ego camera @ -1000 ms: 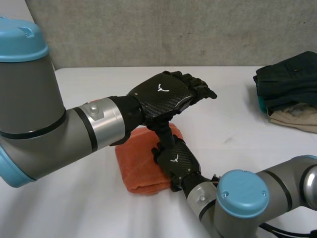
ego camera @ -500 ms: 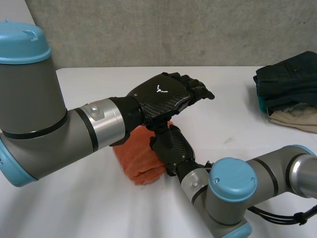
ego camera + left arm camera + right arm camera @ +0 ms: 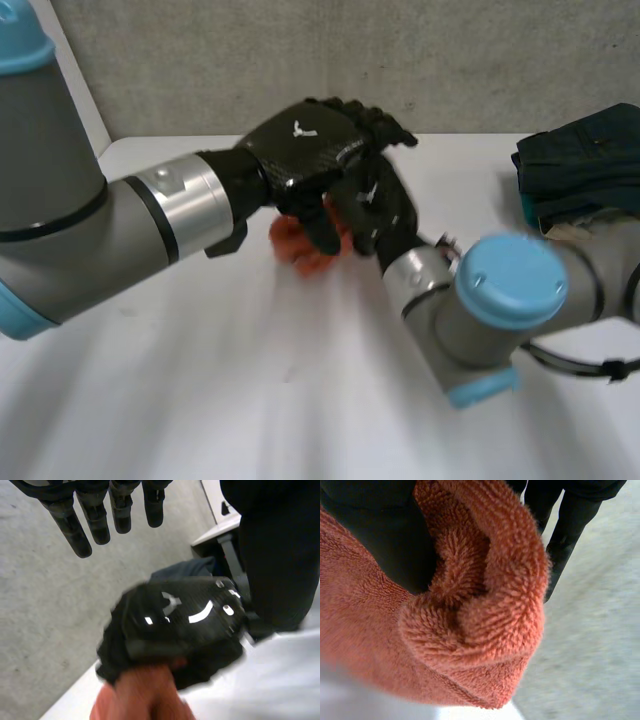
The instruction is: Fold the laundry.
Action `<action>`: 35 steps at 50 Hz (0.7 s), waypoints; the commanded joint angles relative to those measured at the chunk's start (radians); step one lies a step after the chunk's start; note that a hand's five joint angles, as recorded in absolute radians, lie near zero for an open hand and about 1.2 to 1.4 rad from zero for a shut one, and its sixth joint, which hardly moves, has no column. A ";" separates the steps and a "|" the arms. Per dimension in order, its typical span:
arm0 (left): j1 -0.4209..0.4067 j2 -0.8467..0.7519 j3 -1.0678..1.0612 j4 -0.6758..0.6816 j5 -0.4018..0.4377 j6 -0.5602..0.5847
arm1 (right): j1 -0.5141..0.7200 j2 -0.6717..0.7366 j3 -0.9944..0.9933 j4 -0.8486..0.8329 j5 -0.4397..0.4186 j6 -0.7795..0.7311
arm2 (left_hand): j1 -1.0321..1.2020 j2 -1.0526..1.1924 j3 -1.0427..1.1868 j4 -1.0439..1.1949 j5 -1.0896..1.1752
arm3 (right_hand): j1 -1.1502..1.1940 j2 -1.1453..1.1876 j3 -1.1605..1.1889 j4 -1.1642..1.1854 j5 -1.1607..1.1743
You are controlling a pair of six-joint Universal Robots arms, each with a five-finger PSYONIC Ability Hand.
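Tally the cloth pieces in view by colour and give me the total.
Orange towel: 1
Dark garment, top of the pile: 1
Teal piece, edge showing in the pile: 1
Beige piece, bottom of the pile: 1
Total: 4

The head camera looks down from behind the arms onto the desk (image 3: pixel 200 400), with the orange towel (image 3: pixel 300 245) ahead at mid-distance. The left wrist camera looks past the left hand (image 3: pixel 95 522) to the right hand (image 3: pixel 175 625), which holds that towel. The right wrist camera is pressed close against the towel. All three views share the towel.
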 commanded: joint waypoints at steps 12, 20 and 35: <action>0.007 0.023 0.056 0.062 -0.073 -0.122 | -0.465 -0.013 -0.392 -0.058 -0.095 0.085 | 0.004 -0.013 -0.018 -0.008 -0.029 | 0.401 0.264 0.260 0.201 0.333; -0.001 0.015 0.010 0.065 -0.071 -0.121 | -0.703 0.135 -0.344 -0.171 -0.218 0.141 | 0.004 -0.013 -0.018 -0.008 -0.029 | 0.401 0.264 0.260 0.201 0.333; -0.024 0.002 -0.025 0.067 -0.073 -0.113 | -0.939 0.294 -0.226 -0.185 -0.365 0.069 | 0.004 -0.013 -0.018 -0.008 -0.029 | 0.401 0.264 0.260 0.201 0.333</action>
